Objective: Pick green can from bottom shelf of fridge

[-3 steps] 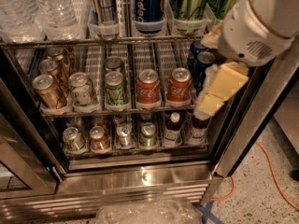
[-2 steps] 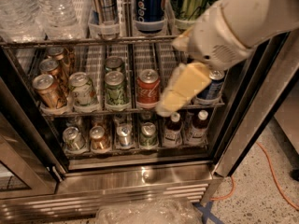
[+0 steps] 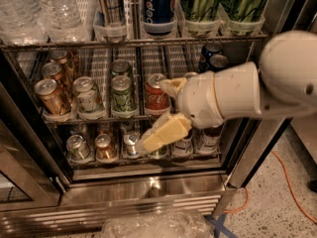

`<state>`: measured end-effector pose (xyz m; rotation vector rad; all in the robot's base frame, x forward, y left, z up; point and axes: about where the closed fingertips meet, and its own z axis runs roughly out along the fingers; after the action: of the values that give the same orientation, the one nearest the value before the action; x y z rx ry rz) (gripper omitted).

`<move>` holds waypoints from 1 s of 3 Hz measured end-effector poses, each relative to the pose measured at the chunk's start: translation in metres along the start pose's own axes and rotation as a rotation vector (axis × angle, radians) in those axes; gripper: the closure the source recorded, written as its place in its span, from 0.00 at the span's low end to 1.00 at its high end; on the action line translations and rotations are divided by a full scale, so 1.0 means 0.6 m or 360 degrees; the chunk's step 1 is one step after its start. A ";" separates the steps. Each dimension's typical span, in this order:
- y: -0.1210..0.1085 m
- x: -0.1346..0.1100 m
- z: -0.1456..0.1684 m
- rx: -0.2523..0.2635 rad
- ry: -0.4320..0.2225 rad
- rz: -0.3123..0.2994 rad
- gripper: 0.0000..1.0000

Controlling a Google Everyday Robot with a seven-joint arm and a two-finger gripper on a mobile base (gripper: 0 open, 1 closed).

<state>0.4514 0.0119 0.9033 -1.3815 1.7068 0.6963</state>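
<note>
The reach looks nearly made: the claw, spread apart and empty, hangs at the middle shelf's front edge by the red can, with grasping and lifting out left.

My gripper is hanging just in front of the middle shelf. Four small cans are standing along the bottom shelf's near edge on the left, and two brown bottles are standing on the right.
</note>
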 end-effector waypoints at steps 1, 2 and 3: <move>0.011 -0.028 -0.002 0.0032 -0.0183 -0.0021 0.00; 0.012 -0.030 -0.002 0.0032 -0.0184 -0.0023 0.00; 0.024 -0.020 0.009 0.0040 -0.0267 -0.0045 0.00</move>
<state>0.4396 0.0261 0.9098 -1.2898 1.5569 0.7507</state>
